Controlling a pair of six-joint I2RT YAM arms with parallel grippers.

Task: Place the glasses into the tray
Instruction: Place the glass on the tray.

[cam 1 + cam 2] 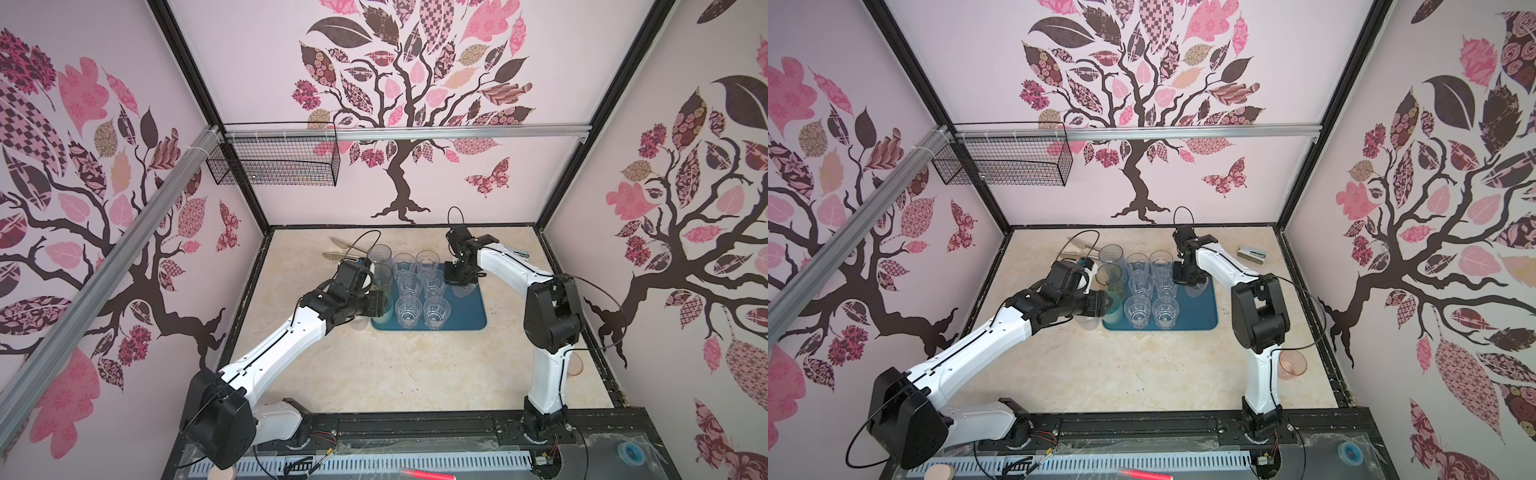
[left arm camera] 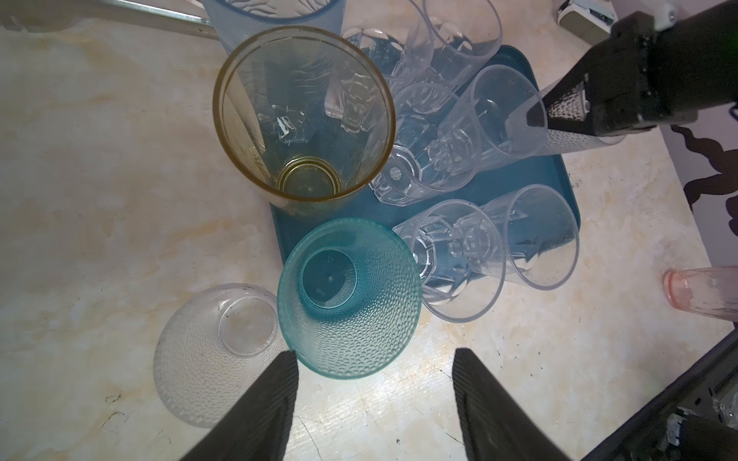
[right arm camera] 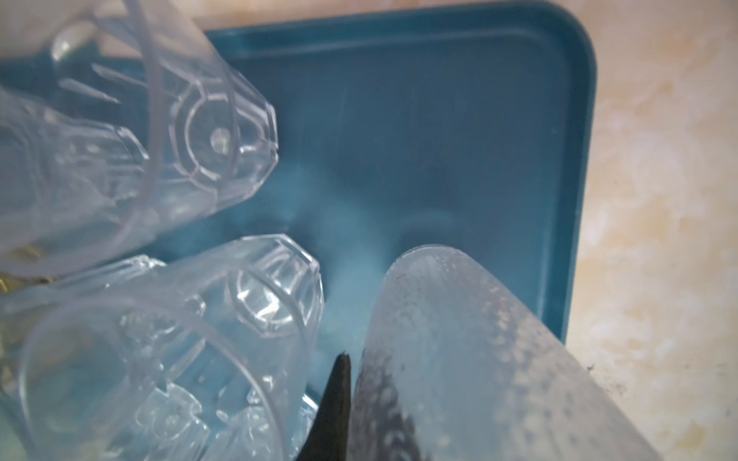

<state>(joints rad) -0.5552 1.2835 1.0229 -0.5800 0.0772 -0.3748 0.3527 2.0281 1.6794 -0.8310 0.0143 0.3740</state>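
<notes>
The dark teal-blue tray (image 1: 461, 322) (image 1: 1202, 318) (image 2: 559, 187) (image 3: 439, 119) holds several short clear faceted glasses (image 1: 406, 311) (image 3: 207, 131). A blue-grey glass (image 1: 379, 254) and an amber glass (image 1: 383, 279) (image 2: 303, 111) stand at its left side. At its near-left corner stands a teal-green glass (image 1: 385, 315) (image 2: 351, 315), just ahead of my open left gripper (image 1: 380, 306) (image 2: 375, 359). A frosted clear glass (image 2: 207, 355) sits on the table beside it. My right gripper (image 1: 459, 282) (image 3: 351, 399) is shut on the wall of a frosted glass (image 3: 479, 351) (image 2: 571, 137) over the tray's right part. A pinkish glass (image 1: 1292, 364) (image 2: 703, 291) stands near the right arm's base.
Metal tongs (image 1: 345, 249) lie behind the tray at the far left. A white stapler (image 1: 1252, 253) (image 2: 583, 20) lies at the far right. A wire basket (image 1: 274, 162) hangs on the back wall. The left finger (image 2: 263, 403) overlaps the frosted glass on the table.
</notes>
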